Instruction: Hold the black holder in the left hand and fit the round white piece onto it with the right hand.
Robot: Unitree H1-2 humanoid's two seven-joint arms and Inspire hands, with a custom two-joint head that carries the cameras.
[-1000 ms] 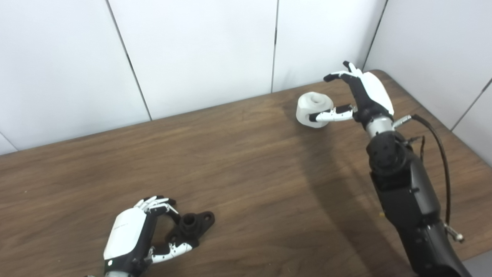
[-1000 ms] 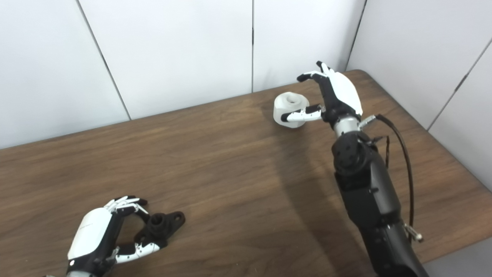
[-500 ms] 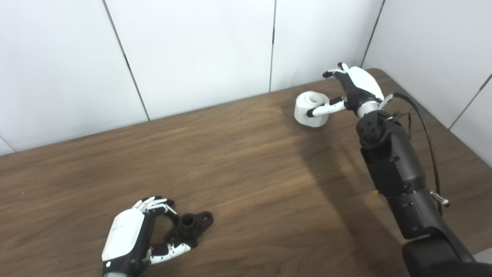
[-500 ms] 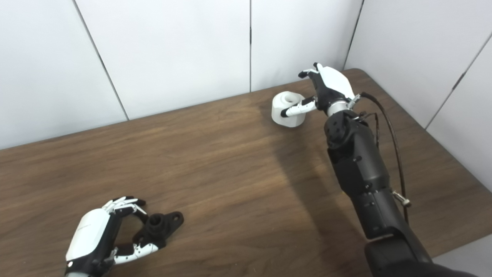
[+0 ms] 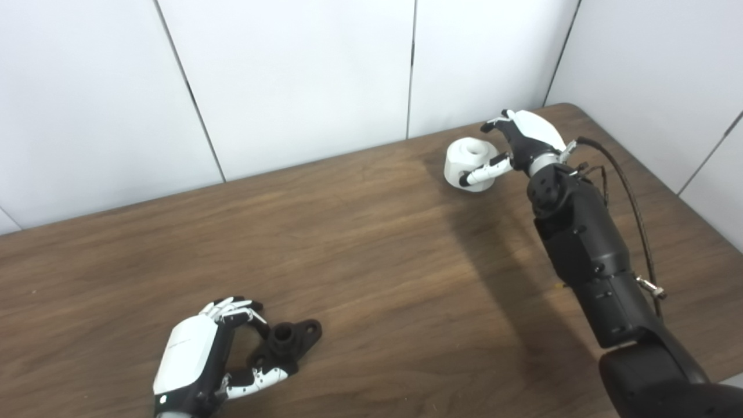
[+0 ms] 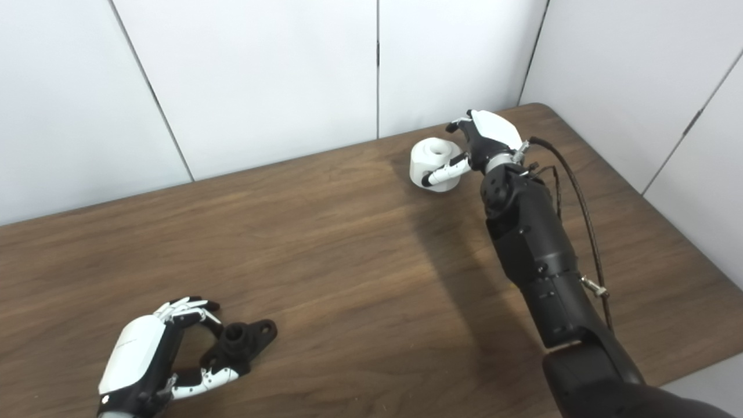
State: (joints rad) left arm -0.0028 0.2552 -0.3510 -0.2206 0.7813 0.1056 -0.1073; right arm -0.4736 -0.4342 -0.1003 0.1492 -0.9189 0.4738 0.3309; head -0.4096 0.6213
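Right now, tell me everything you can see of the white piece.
The white piece is a squat round block, matte white like plastic, with a raised collar around a hole in its top. It sits upright on the table near the far right corner, far from the black holder. The right hand is curled around its right side: the thumb lies across its front and the fingers arch over the back edge. The grip has not closed yet. It has not been lifted.

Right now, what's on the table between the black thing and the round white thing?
Nothing: in both eye views only bare brown table stretches from the black holder to the round white piece.
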